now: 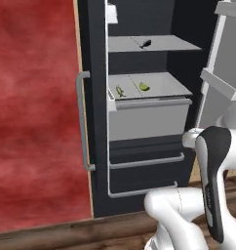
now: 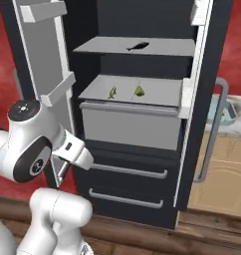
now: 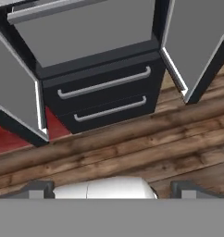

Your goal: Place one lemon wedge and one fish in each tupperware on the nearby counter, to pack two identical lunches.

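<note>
Lower edge of the hand view: the claw point(image 3: 109, 192) hangs with its tips point(image 3: 37, 190) spread wide and empty, over plank floor before the open fridge's drawers point(image 3: 104, 95). Mid-frame in the base views, a lemon wedge point(image 1: 144, 87) and a small greenish fish point(image 1: 119, 91) lie apart on the middle shelf point(image 1: 173, 88): light, likely slick, best pinched across the middle. A dark fish point(image 1: 146, 43) lies on the upper shelf. At right edge, a pale blue tupperware point(image 2: 227, 110) sits on the table point(image 2: 227, 128).
</note>
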{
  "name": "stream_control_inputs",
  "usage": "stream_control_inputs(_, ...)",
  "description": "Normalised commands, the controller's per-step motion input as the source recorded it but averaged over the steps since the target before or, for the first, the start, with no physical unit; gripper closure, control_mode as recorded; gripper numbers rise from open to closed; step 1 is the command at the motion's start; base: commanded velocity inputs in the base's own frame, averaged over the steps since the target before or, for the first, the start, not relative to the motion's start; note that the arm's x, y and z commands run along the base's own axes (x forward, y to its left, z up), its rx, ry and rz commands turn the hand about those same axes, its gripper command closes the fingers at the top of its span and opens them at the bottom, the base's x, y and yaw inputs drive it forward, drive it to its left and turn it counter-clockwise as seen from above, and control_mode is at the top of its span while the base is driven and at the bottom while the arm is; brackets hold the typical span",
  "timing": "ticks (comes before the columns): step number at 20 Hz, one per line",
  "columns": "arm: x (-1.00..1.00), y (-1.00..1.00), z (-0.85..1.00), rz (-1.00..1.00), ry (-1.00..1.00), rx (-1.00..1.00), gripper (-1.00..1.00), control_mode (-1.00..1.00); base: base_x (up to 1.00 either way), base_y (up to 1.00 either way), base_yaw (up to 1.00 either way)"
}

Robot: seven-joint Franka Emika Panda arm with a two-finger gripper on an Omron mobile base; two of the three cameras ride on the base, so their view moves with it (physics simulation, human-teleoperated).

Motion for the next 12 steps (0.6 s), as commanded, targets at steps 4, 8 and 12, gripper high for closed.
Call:
stream_control_inputs(4,0.0,0.0,0.0,0.0,0.0,0.0,-1.0,1.0,0.37,-0.98,-0.04)
stream_control_inputs(8,0.0,0.0,0.0,0.0,0.0,0.0,-1.0,1.0,0.4,-0.68,-0.01)
stream_control_inputs(12,0.0,0.0,0.0,0.0,0.0,0.0,-1.0,1.0,0.62,0.08,0.0)
